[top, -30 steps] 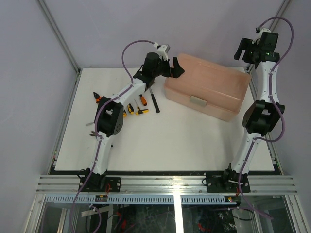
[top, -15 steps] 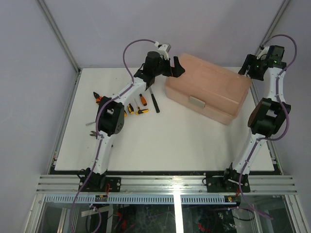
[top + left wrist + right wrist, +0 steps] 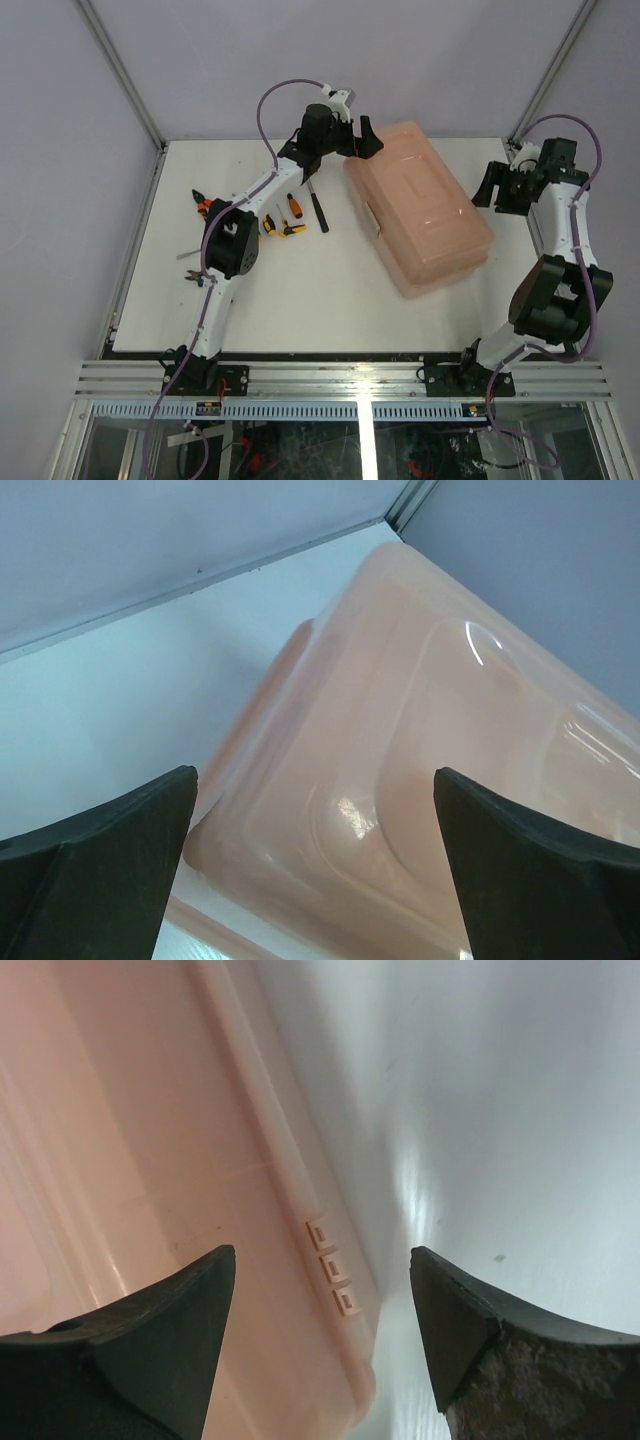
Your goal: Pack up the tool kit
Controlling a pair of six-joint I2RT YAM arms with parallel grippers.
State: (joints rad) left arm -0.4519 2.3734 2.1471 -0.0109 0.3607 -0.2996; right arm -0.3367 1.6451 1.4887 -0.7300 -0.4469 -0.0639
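Note:
The pink plastic tool case [image 3: 420, 208] lies closed on the white table, turned diagonally, its latch facing left. It fills the left wrist view [image 3: 420, 770] and the left half of the right wrist view [image 3: 150, 1160]. My left gripper [image 3: 364, 138] is open and empty at the case's far left corner. My right gripper [image 3: 496, 188] is open and empty just right of the case, by its hinge edge [image 3: 330, 1265]. Loose tools lie left of the case: a black-handled tool [image 3: 318, 208] and orange-handled screwdrivers [image 3: 292, 206].
Orange-handled pliers [image 3: 203, 203] and more small tools [image 3: 268, 225] lie near the left arm's elbow. A thin metal tool [image 3: 188, 255] lies at the table's left edge. The table's back wall runs right behind the case.
The case has swung clockwise, its right end coming toward the front of the table. My right gripper has come down from above the back corner to the case's right side. The left gripper barely moved.

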